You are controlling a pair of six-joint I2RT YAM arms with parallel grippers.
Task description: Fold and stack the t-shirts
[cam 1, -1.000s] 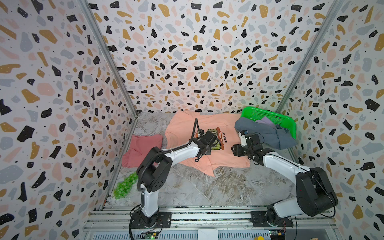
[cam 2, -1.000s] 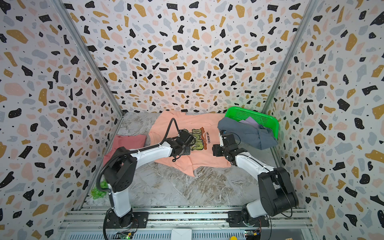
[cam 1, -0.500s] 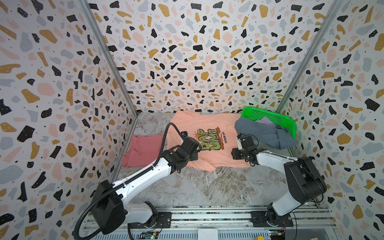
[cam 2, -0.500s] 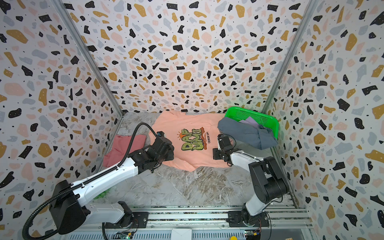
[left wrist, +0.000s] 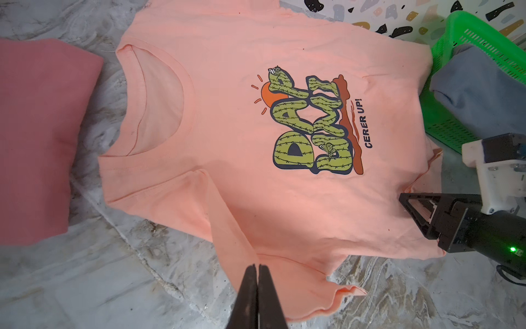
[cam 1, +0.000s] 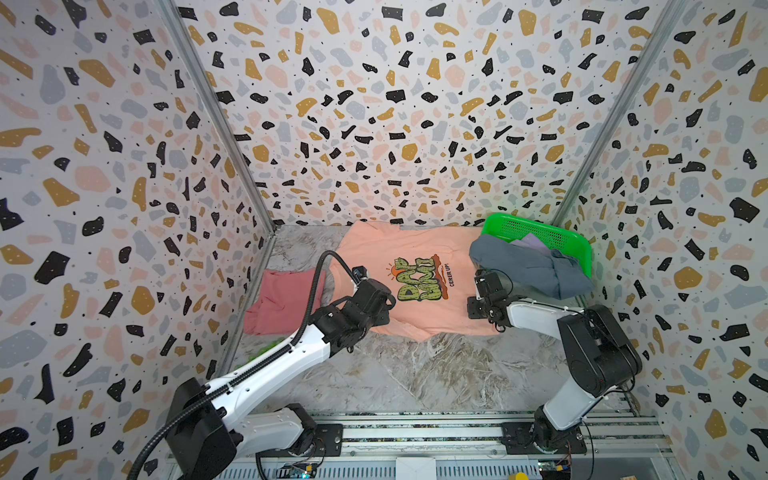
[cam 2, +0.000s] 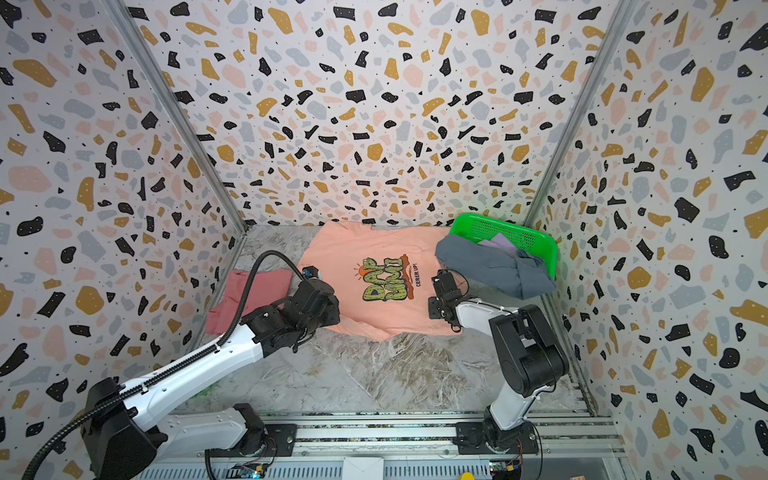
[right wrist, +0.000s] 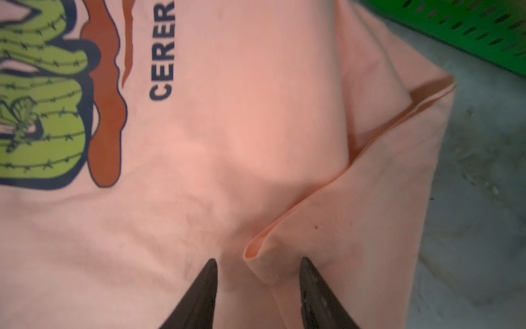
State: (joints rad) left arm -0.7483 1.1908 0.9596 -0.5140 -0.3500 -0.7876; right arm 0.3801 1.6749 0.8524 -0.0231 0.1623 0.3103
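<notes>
We see the peach t-shirt (cam 1: 419, 253) spread print-up at the 12 o'clock end of the tabletop (cam 1: 415, 374). Its collar points to 9 o'clock and its hem to 3 o'clock. The green cartoon print and the words "CERER UP!" sit on the half nearer the hem.

The left pincer (left wrist: 257, 266) is shut tight, its two fingers pressed together. Its tips meet the near sleeve at the shirt's 7 o'clock corner. A ridge of peach cloth runs from the shoulder up to them, so we take the sleeve to be pinched.

The right pincer (right wrist: 259, 259) stands partly open at the shirt's 4 o'clock edge. Its fingers (right wrist: 308, 284) are set one on each side of a turned-over fold of the hem. The cloth lies in the gap between them and is not clamped.

The rose-red t-shirt (cam 1: 282, 303) lies folded at 9 o'clock, just beside the peach collar and apart from it.

At 2 o'clock a green basket (cam 1: 552, 235) stands against the back corner. The blue-grey t-shirt (cam 1: 528, 266) is heaped over its near wall and spills toward the peach hem. The lavender t-shirt (cam 1: 534, 241) shows as a small patch above it, inside the basket.
</notes>
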